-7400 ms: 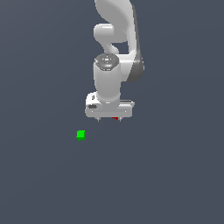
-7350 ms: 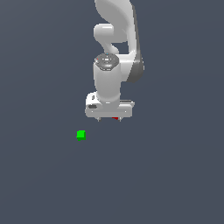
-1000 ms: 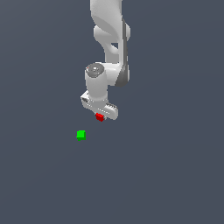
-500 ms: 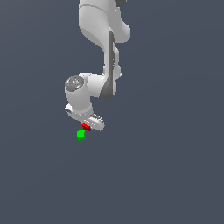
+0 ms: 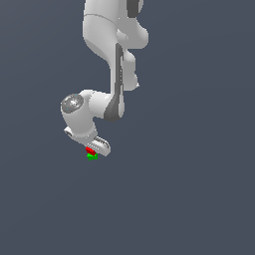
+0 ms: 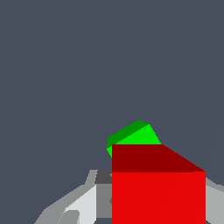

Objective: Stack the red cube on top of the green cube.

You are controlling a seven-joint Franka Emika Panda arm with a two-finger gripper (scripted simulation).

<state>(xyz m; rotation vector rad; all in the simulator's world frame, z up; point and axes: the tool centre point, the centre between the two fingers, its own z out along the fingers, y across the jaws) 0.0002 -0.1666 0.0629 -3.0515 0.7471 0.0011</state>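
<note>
In the exterior view the tiny red cube (image 5: 89, 150) sits between the fingers of my white gripper (image 5: 93, 148), which is shut on it. The green cube (image 5: 91, 157) lies on the grey floor directly under the red one, and their outlines meet. I cannot tell whether they touch. In the wrist view the red cube (image 6: 157, 192) fills the near part of the picture. The green cube (image 6: 133, 134) pokes out from behind it, turned at an angle and partly hidden. Grey gripper parts show on both sides of the red cube.
Plain dark grey floor (image 5: 189, 199) surrounds the cubes in both views, with no other objects. The white arm (image 5: 107, 55) rises above the gripper in the exterior view.
The arm has swung toward the exterior view's left and lowered, carrying the red cube from beside the green cube to right above it. The green cube has not moved.
</note>
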